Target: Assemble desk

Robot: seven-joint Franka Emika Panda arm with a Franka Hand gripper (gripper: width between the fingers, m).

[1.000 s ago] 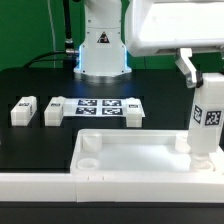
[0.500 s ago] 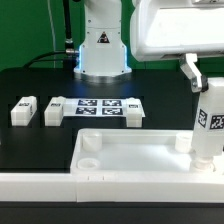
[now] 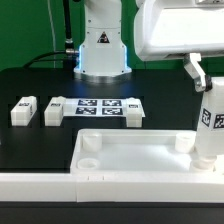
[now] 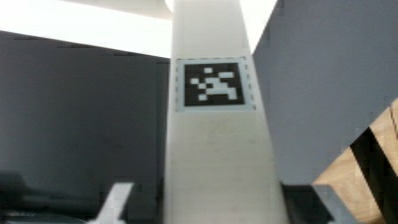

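The desk slab (image 3: 135, 158) lies flat, rim up, with round sockets at its corners (image 3: 88, 159). My gripper (image 3: 203, 84) is shut on one white square leg (image 3: 210, 125) and holds it upright over the slab's end at the exterior view's right. The leg's lower end is down at the slab, and I cannot tell whether it sits in a socket. In the wrist view the leg (image 4: 217, 120) with its tag fills the middle between my fingers (image 4: 118, 205); my gripper (image 4: 217, 212) clamps it. Two more legs (image 3: 23, 110) (image 3: 53, 111) lie at the exterior view's left.
The marker board (image 3: 100, 108) lies behind the slab. The robot base (image 3: 101, 55) stands at the back. A long white border rail (image 3: 40, 186) runs along the front edge.
My gripper has carried the leg slightly toward the exterior view's right. Nothing else has moved.
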